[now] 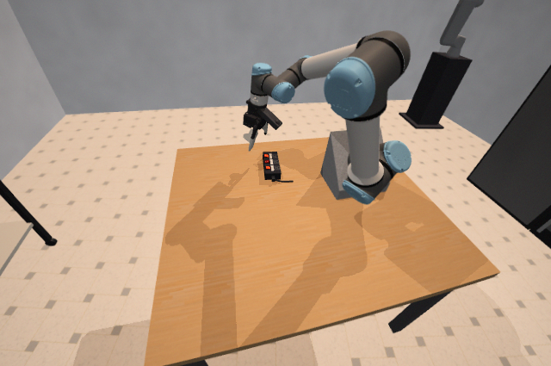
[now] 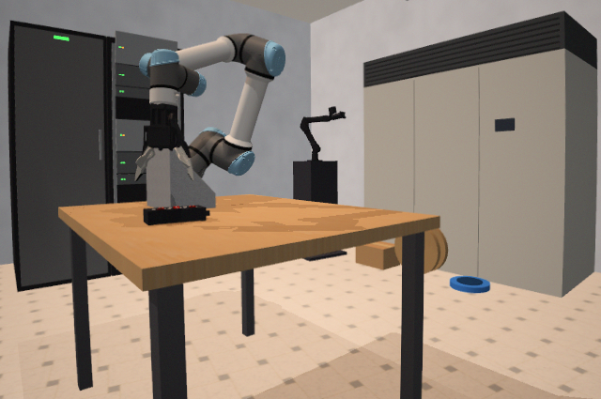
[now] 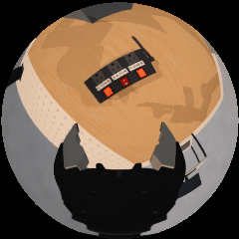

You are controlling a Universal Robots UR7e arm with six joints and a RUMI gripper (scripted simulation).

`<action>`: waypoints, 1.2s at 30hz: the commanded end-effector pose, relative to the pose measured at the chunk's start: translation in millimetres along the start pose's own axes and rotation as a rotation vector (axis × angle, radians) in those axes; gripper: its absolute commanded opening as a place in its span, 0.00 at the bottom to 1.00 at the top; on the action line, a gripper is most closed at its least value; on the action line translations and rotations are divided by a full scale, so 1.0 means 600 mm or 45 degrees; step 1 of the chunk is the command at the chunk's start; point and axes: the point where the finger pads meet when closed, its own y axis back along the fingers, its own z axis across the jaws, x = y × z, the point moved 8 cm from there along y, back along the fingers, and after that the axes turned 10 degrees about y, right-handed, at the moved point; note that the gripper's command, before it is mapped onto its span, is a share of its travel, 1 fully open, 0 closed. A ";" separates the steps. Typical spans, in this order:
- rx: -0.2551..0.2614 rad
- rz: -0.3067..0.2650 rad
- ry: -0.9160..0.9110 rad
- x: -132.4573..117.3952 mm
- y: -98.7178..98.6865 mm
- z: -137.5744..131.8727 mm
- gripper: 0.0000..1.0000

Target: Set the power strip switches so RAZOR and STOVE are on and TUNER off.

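- Two pale grey fingers of the gripper (image 3: 119, 146) stand spread to their widest in the wrist view, with nothing between them; they taper to blunt wedge tips below a black body.
- Below and beyond them lies the power strip (image 3: 120, 79), a flat black bar resting right way up on the wooden table (image 3: 169, 50), switches facing upward.
- Its long axis runs slantwise across the wrist view; the thin black cord (image 3: 141, 49) leaves the end on the right, pointing up and away.
- In the top view the strip (image 1: 270, 165) runs roughly away from the camera, cord end nearer, well toward the far side of the table (image 1: 311, 263) and near the arm's grey base (image 1: 333, 166).
- Three small white labels sit in a row above three switches; the lettering is too blurred to read with certainty.
- The outer two switches (image 3: 107, 91) show bright orange-red, the middle one (image 3: 124, 82) a darker red.
- The gripper (image 1: 256, 137) hangs above the table edge, just beyond the strip's far end, apart from it.
- The tabletop is orange-brown with a wood grain, on dark square legs (image 2: 167, 336).
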 end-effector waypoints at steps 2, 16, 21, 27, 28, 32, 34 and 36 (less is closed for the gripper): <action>-0.030 0.131 -0.052 0.008 -0.009 -0.004 1.00; -0.094 0.427 -0.155 0.031 -0.018 -0.005 1.00; -0.094 0.427 -0.155 0.031 -0.018 -0.005 1.00; -0.094 0.427 -0.155 0.031 -0.018 -0.005 1.00; -0.094 0.427 -0.155 0.031 -0.018 -0.005 1.00; -0.094 0.427 -0.155 0.031 -0.018 -0.005 1.00; -0.094 0.427 -0.155 0.031 -0.018 -0.005 1.00; -0.094 0.427 -0.155 0.031 -0.018 -0.005 1.00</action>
